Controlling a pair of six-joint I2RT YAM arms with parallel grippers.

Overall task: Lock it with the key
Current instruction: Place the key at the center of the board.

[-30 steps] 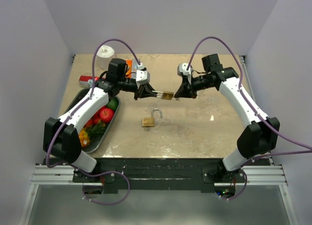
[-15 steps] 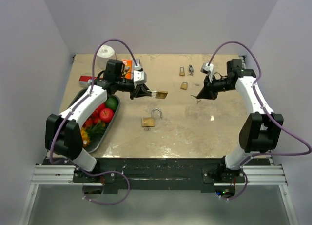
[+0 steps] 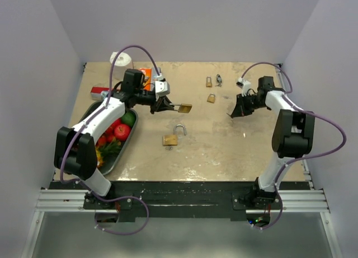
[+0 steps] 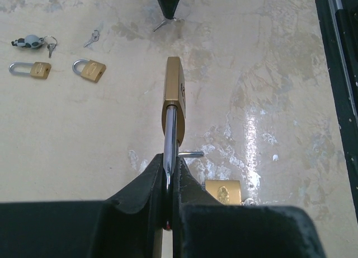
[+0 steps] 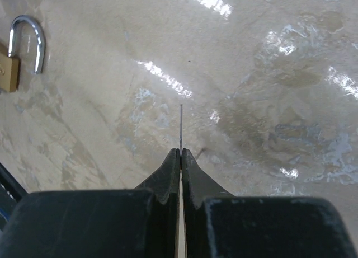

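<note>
right arm has swung away from the middle to the right side of the surface (image 3: 224, 151). its right fingers (image 3: 234, 113) now sit low and well apart from the brass padlock (image 3: 186, 108) they nearly touched a second ago. they are clenched on a thin metal sliver, the key (image 5: 181, 123), which is seen edge-on and pokes out past the tips. the left fingers (image 3: 166, 107) have barely shifted. they grasp the brass padlock by its shackle and hold it above the surface, body pointing toward the right arm. nearer the arm bases, an open padlock (image 3: 172, 137) lies on the surface. a small padlock (image 3: 208, 81), a second small padlock (image 3: 211, 98) and a key bunch (image 3: 218, 78) lie toward the far edge. a tray (image 3: 126, 143) of fruit sits at the left.
</note>
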